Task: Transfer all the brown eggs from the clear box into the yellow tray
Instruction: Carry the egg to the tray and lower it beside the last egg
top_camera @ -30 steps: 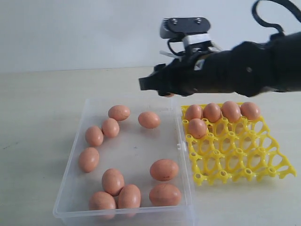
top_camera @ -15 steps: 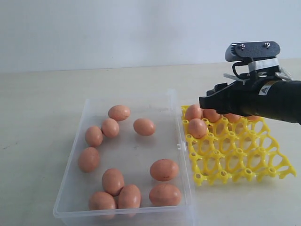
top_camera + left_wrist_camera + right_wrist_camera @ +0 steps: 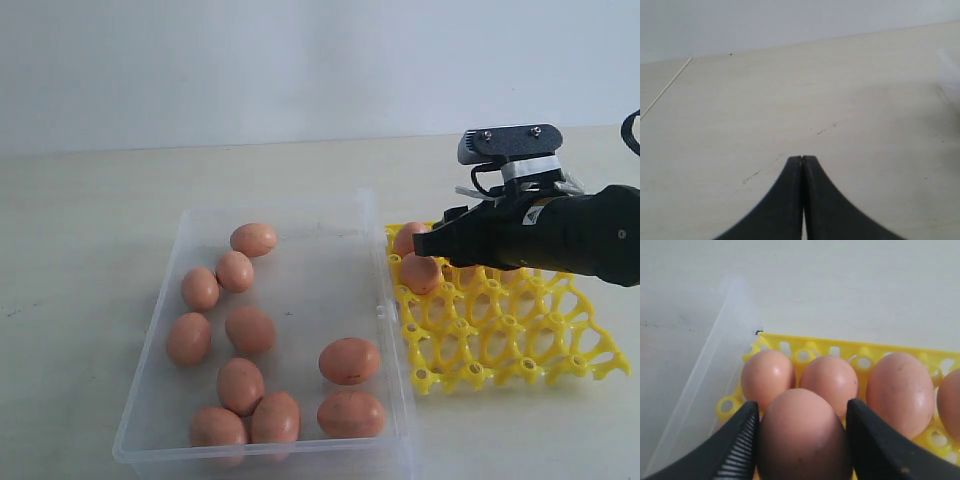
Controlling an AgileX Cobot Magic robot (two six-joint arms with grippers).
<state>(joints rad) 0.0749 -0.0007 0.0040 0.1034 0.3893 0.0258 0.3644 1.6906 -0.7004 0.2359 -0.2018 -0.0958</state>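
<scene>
My right gripper is shut on a brown egg, held low over the rear left part of the yellow tray. In the exterior view the gripper hides most of the tray's back row. The right wrist view shows back-row eggs in the tray beyond the held one. Another egg sits in the second row. Several brown eggs lie in the clear box. My left gripper is shut on nothing over bare table and is out of the exterior view.
The clear box's right wall runs right beside the tray's left edge. The front rows of tray cups hold nothing. Light wooden tabletop surrounds both containers.
My right arm carried an egg from above the box's rear rightward to the tray, then sank lower over it. A loose egg near the box's back rolled toward the box's middle left.
</scene>
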